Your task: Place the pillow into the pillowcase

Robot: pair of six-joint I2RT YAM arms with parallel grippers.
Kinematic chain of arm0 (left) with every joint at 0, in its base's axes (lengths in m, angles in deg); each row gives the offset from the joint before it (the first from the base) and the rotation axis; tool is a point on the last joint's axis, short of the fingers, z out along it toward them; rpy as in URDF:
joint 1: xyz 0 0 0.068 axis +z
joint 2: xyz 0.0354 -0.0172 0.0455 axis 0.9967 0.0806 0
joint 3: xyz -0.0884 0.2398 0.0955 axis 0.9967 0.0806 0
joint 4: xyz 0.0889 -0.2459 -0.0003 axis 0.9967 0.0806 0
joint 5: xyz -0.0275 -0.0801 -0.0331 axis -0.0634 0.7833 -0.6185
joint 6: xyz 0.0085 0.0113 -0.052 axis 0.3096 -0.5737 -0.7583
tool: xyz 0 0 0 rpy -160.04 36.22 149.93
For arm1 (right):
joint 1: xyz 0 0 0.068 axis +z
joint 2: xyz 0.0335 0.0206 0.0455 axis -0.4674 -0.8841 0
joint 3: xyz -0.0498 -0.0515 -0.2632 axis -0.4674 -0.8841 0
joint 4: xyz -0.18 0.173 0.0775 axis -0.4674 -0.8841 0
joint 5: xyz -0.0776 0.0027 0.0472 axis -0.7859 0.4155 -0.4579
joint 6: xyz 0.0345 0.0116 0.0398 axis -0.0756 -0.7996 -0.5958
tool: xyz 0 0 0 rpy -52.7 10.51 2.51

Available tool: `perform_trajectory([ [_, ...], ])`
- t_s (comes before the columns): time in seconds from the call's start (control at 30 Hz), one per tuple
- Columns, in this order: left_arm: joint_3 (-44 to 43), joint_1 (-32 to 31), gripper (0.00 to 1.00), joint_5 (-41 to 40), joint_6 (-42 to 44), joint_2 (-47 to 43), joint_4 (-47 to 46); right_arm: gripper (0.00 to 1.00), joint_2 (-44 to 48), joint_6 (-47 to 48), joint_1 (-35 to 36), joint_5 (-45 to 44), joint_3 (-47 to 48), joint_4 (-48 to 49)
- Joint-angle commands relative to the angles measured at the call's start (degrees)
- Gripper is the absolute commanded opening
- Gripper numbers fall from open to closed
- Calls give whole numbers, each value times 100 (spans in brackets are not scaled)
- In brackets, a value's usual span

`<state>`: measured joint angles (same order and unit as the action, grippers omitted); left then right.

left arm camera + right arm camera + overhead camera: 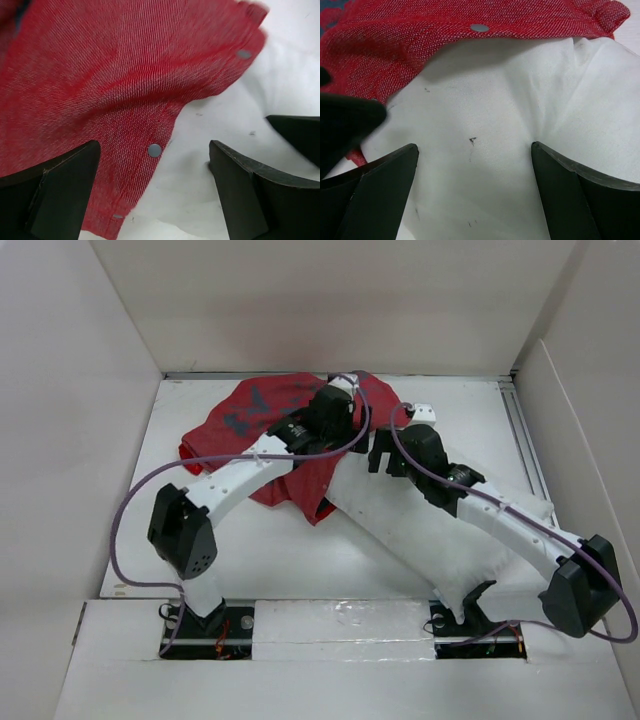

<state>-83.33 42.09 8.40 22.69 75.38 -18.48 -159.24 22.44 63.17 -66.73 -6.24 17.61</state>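
**Both grippers spread over the mouth of the pillowcase**

Dark fingers [65, 185] of the left gripper [153, 152] fill the bottom of its wrist view. They stand wide apart with nothing between them. Under them lies the hemmed edge of the red pillowcase [100, 75], with a small grey snap [154, 149] near the hem. White cloth with tiny dark specks shows past that edge.

The right gripper [475, 150] is spread just as wide and holds nothing. It hangs over the white pillow [495, 125], and the pillowcase's edge is draped across the pillow's far end.

From above, the pillow [400, 530] lies slantwise on the white table [260, 550], running from the near right corner toward the middle. Its far end meets the pillowcase, which is bunched in a crumpled heap toward the far edge, a little left of centre, duller side with grey-blue marks up. Most of the pillow is outside the case. Both arms reach in from the near edge and meet at that spot. A purple cable [130, 500] loops along the left arm.
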Motion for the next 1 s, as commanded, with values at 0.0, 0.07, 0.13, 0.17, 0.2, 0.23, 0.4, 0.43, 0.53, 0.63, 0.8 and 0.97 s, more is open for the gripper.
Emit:
perform_trajectory([
  [0.0, 166, -4, 87, 277, 323, 290, -524, 100, 35, -39, 37, -159, -70, -183],
  [0.07, 53, -4, 87, 129, 324, 510, -525, 100, 35, -39, -33, 61, -122, -68],
  [0.13, -132, -4, 87, -13, 324, 897, -385, 100, 35, -39, -94, 123, -123, 12],
  [0.17, -368, -4, 85, -83, 324, 1020, -297, 100, 35, -39, -94, 184, -123, 12],
  [0.2, -483, -4, 81, -171, 272, 1134, -209, 100, 35, -39, -94, 184, -123, 64],
  [0.23, -571, -4, 77, -285, 271, 1292, -130, 100, 35, 13, -94, 254, -123, 64],
  [0.4, -686, -4, 56, -575, 113, 1189, -120, 98, -202, 67, -94, 650, -281, 354],
  [0.43, -634, -4, 53, -576, 113, 1127, -120, 95, -298, 67, -94, 703, -281, 407],
  [0.53, -581, -4, 41, -576, 60, 872, -173, 75, -579, 14, -94, 756, -343, 591],
  [0.63, -458, -4, 38, -462, 60, 618, -296, 48, -773, -48, -94, 695, -290, 653],
  [0.8, -405, -4, 32, -409, 60, 494, -349, 0, -835, -179, -94, 554, -290, 715],
  [0.97, -703, -4, 0, -173, -10, 424, -147, 0, -669, 13, -313, 981, -430, 1422],
])
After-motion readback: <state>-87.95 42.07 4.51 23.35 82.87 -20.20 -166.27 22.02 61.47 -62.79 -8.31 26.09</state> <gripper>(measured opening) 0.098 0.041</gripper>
